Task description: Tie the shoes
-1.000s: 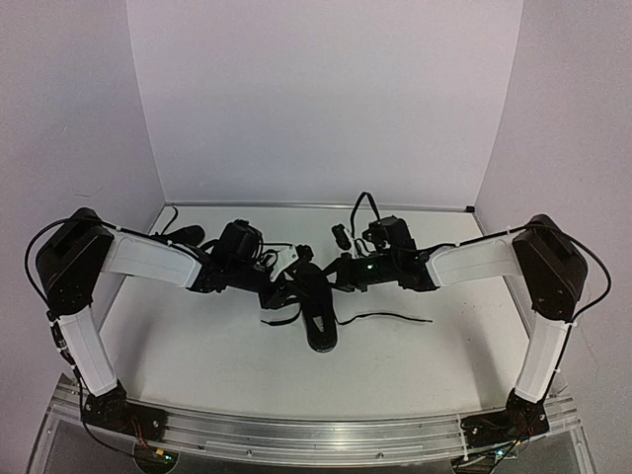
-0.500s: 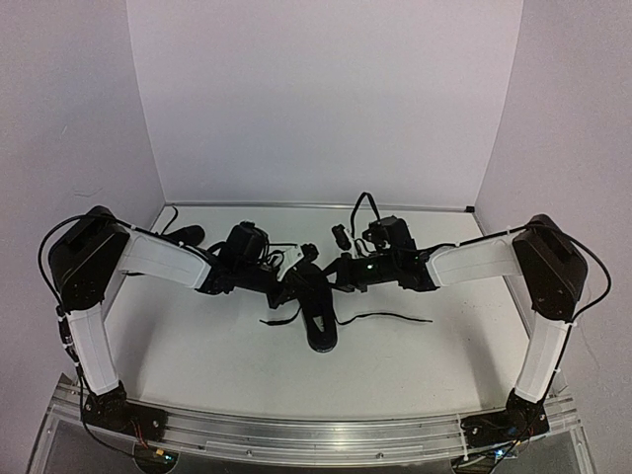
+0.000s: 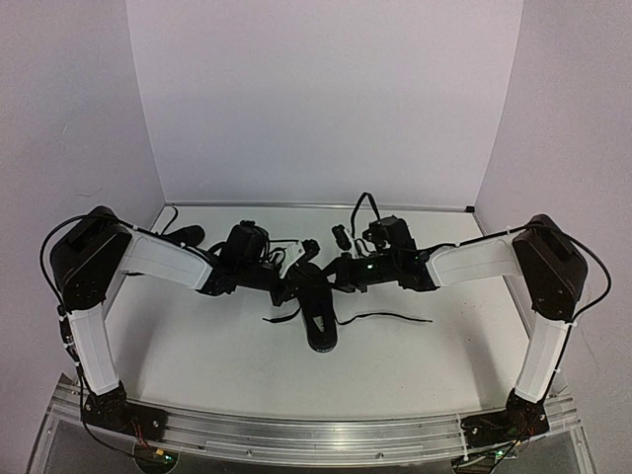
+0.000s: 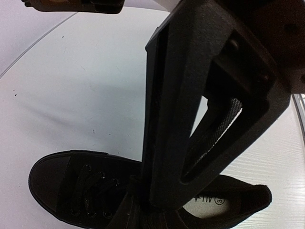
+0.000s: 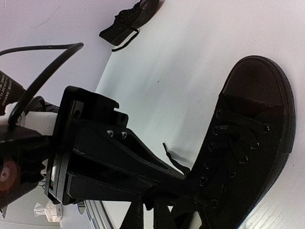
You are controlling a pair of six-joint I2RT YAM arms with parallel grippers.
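Note:
One black shoe [image 3: 318,311] lies mid-table, toe toward the back wall, and shows in the left wrist view [image 4: 71,186] and the right wrist view [image 5: 248,143]. My left gripper [image 3: 288,284] comes in from the left. Its jaws are closed at the top eyelets [image 4: 151,202], with a lace strand running out of the tips. My right gripper [image 3: 334,281] comes in from the right, closed [image 5: 164,191] on lace strands by the tongue. Loose lace ends trail right [image 3: 390,317] and left [image 3: 278,318]. The second shoe [image 3: 184,235] lies at the back left, also seen from the right wrist [image 5: 131,19].
White walls close the table at the back and on both sides. A black cable [image 3: 361,205] loops above the right wrist. The aluminium rail [image 3: 316,430] with both arm bases runs along the near edge.
My left arm has pushed slightly right, toward the shoe, and the left lace end has shifted a little. The right arm and the shoe have stayed put.

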